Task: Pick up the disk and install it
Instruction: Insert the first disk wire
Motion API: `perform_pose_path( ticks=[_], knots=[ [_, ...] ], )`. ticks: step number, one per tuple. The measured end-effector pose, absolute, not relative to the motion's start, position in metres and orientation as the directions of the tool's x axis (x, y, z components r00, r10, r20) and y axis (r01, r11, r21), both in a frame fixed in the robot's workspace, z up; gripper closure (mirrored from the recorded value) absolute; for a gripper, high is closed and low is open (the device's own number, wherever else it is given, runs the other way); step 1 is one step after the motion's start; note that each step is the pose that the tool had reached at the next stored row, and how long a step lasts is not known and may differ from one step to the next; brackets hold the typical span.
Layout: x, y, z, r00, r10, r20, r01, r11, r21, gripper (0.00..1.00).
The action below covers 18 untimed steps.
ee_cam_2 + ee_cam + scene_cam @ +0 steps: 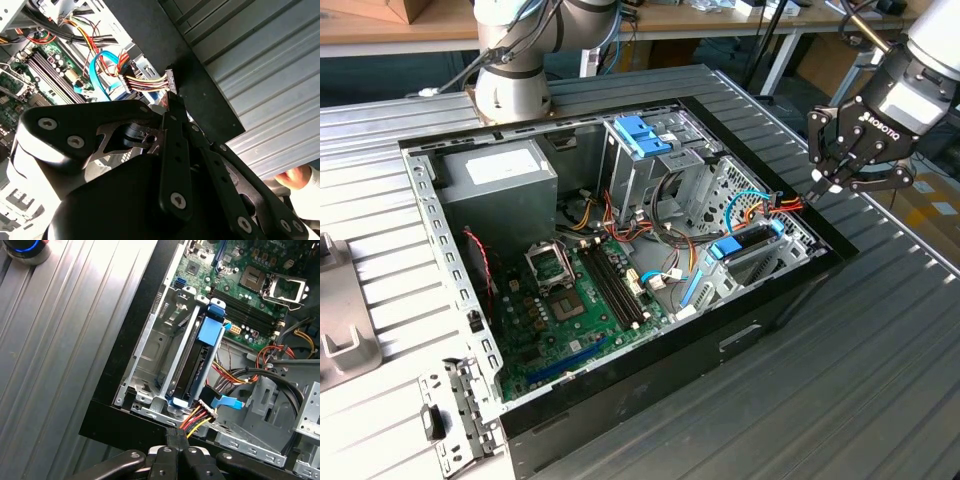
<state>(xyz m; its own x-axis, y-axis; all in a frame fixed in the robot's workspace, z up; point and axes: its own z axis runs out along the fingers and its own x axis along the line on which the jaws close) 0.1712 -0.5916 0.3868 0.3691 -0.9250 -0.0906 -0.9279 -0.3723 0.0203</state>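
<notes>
1. The gripper (847,160) hangs above the computer case (760,330), over its rim on the exterior view's right, holding the end of a bundle of coloured wires.
2. In the first wrist view, its dark fingers (172,447) press together at the tips, right above the case's black edge.
3. The disk (197,367) sits in the metal bay (150,360) at the corner of the case, on edge between its blue rails; the exterior view shows it (752,240) below the gripper and apart from it.
4. The bundle of coloured wires (197,420) with a pale plug runs from beside the end of the disk to the fingertips; I cannot tell if the plug is seated.
5. The green board (580,300) covers the case floor, and the grey power box (495,180) stands in the far corner.
6. A person's hand (295,177) shows at the edge of the second wrist view, on the ribbed table (860,380).
</notes>
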Motion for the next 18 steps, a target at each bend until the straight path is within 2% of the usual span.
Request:
perform_pose_path(
  ticks=[18],
  knots=[
    [0.1712,-0.5916,0.3867,0.429,-0.899,-0.090,-0.901,-0.433,0.020,0.90]
  ],
)
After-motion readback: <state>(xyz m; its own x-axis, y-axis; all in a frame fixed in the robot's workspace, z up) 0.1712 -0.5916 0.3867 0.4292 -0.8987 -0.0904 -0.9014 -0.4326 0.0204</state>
